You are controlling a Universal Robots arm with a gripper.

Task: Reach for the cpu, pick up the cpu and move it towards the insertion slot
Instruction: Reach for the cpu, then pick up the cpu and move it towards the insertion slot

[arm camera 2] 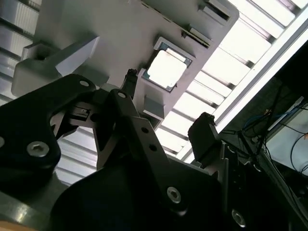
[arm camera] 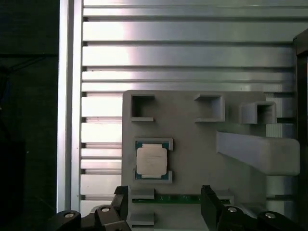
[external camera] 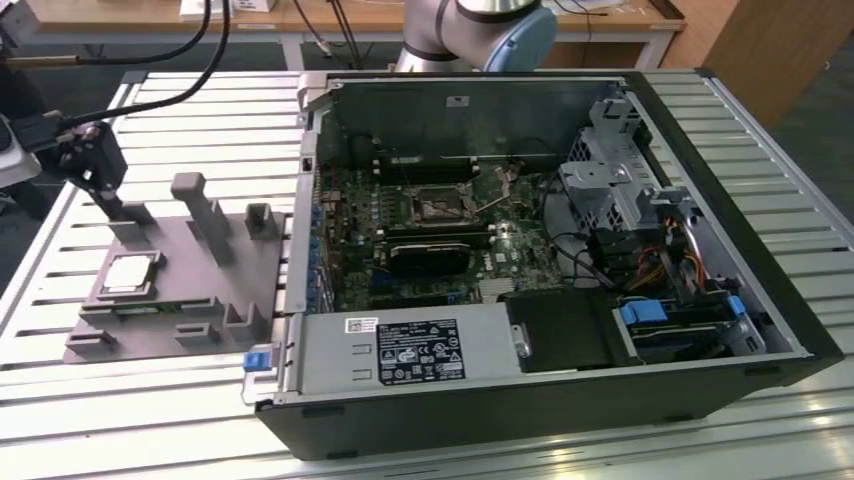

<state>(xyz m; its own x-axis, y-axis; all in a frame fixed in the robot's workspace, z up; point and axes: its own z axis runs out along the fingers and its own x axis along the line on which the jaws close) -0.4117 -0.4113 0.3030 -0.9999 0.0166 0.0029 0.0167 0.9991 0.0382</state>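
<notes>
Silvery cpu (arm camera: 151,161) in grey fixture (arm camera: 192,159) near spread, empty jaws in first wrist view; insertion slot (external camera: 434,205) in exterior view.

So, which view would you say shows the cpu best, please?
The first wrist view: the cpu lies square-on, unobstructed, in the grey fixture. The second wrist view shows it slanted, glare-washed; the exterior view, distant and oblique.

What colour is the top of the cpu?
The cpu is pale silver; clearest in the first wrist view.

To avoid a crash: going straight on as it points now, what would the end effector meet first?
Probably the cpu in the grey fixture; depth under the end effector is unclear.
</notes>
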